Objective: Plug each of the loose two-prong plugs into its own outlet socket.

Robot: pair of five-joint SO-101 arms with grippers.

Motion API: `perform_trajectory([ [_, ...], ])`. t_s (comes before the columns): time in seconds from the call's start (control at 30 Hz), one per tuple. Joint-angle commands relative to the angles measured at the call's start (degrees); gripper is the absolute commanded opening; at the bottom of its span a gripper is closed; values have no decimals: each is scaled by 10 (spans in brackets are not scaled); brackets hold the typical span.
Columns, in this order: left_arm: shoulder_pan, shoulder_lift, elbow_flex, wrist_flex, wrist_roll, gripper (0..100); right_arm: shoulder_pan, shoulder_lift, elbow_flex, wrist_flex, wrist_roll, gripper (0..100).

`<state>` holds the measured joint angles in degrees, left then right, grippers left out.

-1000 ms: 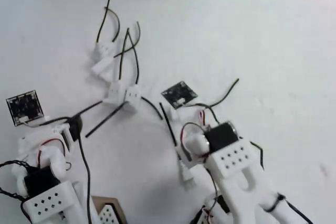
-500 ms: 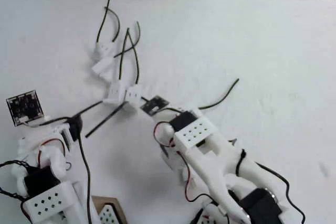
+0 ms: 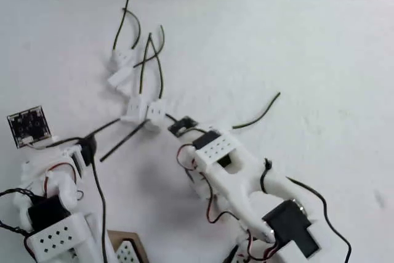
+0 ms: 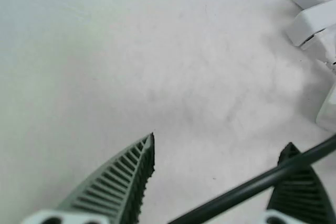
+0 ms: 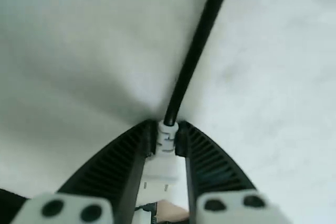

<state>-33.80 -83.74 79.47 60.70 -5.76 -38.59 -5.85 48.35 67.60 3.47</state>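
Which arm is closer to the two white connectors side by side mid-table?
Right. The right arm ends just beside the white connectors; the left gripper is farther off.

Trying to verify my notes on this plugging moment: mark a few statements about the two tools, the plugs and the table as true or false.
1. The right tool is shut on a white plug. True.
2. The left tool is clamped on a plug. False: it is open, and a dark cable runs across the gap between its fingers.
3. A black cord leads out of the plug that the right tool holds. True.
4. The table is black. False: its surface is white.
5. In the left wrist view, white connectors lie on the table beyond the left tool. True.
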Motion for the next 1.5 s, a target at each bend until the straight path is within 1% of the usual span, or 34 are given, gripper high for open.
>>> perform_trajectory([
  [0.0, -2, -4, -4, -11, -16, 359, 11, -37, -27, 41, -3, 19],
  [0.13, -2, -4, -4, -10, -18, 359, 61, -124, -98, 120, -2, 17],
  [0.2, -2, -4, -4, -10, -18, 359, 83, -173, -130, 142, 24, 17],
  [0.27, -2, -4, -4, -10, -18, 359, 104, -218, -152, 149, 54, 17],
  [0.37, -2, -4, -4, -10, -18, 358, 132, -255, -164, 131, 56, 17],
  [0.5, -2, -4, -4, -10, -18, 358, 156, -222, -142, 61, 54, 17],
  [0.67, -2, -4, -4, -9, -18, 358, 164, -123, -98, -51, 54, 17],
  [0.8, -2, -4, -4, -9, -19, 358, 160, -58, -99, -85, 54, 27],
  [0.9, -2, -4, -4, -9, -19, 358, 164, -47, -112, -71, 53, 115],
  [0.97, -2, -4, -4, -9, -19, 358, 168, -47, -127, -32, 53, 167],
  [1.0, -2, -4, -4, -8, -19, 358, 169, -47, -137, -11, 53, 175],
  [1.1, -2, -4, -4, -8, -19, 358, 171, -47, -164, 44, 53, 176],
  [1.17, -2, -4, -4, -8, -19, 358, 171, -46, -168, 62, 53, 176],
  [1.37, -2, -4, -4, -8, -19, 358, 165, -41, -146, 62, 53, 176],
  [1.47, -2, -4, -4, -8, -19, 358, 163, -41, -119, 20, 53, 173],
])
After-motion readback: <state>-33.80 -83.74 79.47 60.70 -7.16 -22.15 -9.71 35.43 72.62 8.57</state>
